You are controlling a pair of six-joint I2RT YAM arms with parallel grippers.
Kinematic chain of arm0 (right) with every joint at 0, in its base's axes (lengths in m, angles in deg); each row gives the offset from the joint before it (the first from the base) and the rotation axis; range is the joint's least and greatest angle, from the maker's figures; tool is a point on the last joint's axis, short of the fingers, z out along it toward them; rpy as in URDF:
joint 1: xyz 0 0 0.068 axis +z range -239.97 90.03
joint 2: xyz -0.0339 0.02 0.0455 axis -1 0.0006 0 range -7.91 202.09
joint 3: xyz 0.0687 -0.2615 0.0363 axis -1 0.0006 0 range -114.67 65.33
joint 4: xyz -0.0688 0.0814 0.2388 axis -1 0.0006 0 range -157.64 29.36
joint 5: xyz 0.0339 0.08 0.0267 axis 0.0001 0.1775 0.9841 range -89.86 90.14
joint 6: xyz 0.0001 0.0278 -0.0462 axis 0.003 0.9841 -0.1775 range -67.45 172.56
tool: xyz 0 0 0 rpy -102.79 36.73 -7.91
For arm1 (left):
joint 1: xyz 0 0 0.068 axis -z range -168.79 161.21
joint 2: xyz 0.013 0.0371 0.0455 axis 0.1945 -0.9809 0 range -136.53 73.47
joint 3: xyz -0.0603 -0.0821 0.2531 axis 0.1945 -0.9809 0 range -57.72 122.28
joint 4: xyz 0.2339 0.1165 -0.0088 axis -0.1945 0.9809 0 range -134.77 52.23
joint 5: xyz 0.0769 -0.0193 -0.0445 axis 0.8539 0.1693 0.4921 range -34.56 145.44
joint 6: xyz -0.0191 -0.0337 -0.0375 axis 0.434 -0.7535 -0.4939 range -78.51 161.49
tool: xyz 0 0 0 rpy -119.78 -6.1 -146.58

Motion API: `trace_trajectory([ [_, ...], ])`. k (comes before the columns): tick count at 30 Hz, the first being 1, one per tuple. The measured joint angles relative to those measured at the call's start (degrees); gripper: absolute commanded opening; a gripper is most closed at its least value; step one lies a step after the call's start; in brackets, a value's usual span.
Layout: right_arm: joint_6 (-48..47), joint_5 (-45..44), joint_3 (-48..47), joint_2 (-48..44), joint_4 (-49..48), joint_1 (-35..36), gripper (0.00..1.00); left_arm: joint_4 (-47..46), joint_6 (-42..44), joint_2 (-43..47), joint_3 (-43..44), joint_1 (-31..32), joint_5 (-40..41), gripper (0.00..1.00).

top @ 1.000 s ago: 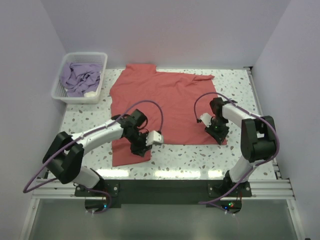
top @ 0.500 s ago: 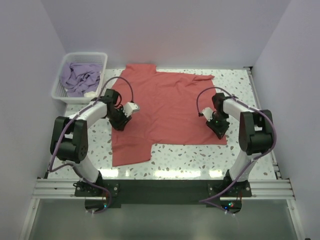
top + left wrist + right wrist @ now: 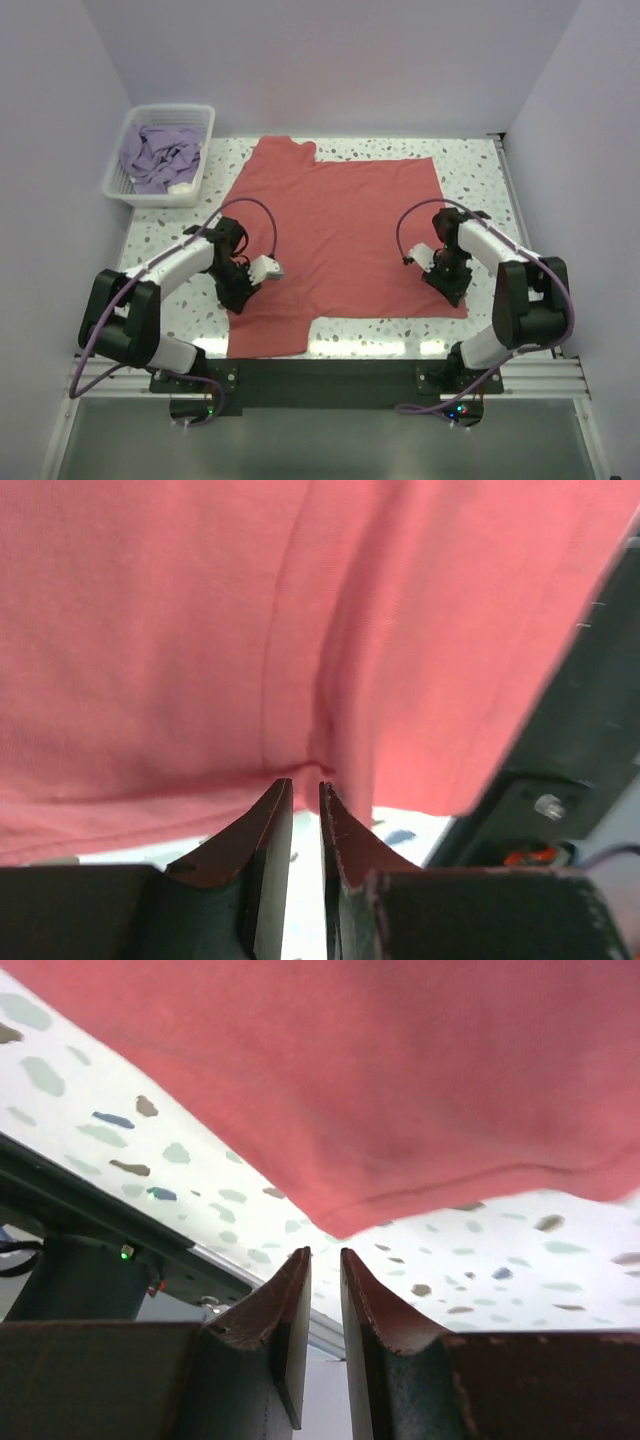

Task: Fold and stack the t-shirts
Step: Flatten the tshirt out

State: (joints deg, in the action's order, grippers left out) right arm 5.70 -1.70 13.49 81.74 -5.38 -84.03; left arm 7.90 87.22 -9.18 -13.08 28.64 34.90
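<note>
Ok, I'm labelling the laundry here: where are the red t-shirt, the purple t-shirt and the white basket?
coral-red t-shirt (image 3: 345, 230): top view, middle of its spread body.
lavender t-shirt (image 3: 160, 155): top view, middle of the crumpled heap.
white basket (image 3: 152, 198): top view, its near wall.

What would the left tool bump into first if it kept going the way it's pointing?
The coral-red t-shirt. Its hem sits right at the tips of the left tool, maybe touching them already, though I can't be sure.
</note>
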Motion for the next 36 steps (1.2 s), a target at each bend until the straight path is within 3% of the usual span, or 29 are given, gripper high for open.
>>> trace_trajectory([
  [4, -0.24, 2.08, -8.5, 0.33, 3.37, 0.0, 0.22, 6.8, 1.16, -2.43, 9.09, -2.58, -3.82, 0.25],
  [7, 1.86, 3.1, -17.07, 7.19, 1.57, 0.0, 0.22, 3.37, -1.4, -7.76, 19.28, -4.2, -4.26, 0.28],
  [11, 5.33, 3.06, -23.56, 16.98, -2.38, 0.0, 0.21, -3.87, -5.4, -15.08, 25.83, -4.94, -2.99, 0.28],
  [17, 7.89, 2.58, -24.74, 23.12, -5.49, 0.0, 0.21, -10.47, -9.53, -20.87, 23.39, -5.44, 0.68, 0.28],
  [25, 7.19, 1.36, -13.16, 15.34, -8.46, 0.0, 0.22, -14.47, -10.01, -14.29, 12.22, -5.73, 1.84, 0.26],
  [30, 6.73, 6.23, -9.81, 12.33, -3.65, -0.7, 0.28, -9.18, -9.07, -12.39, 11.37, -5.75, -1.05, 0.46],
  [33, 7.28, 9.7, -16.96, 13.25, 0.55, -2.47, 0.3, -4.76, -10.1, -13.16, 18.25, -5.75, -3.54, 0.52],
  [36, 9.42, 12.72, -34.34, 17.84, 1.4, -4.68, 0.3, -5.79, -12.98, -17.79, 34.82, -5.79, -5.49, 0.57],
])
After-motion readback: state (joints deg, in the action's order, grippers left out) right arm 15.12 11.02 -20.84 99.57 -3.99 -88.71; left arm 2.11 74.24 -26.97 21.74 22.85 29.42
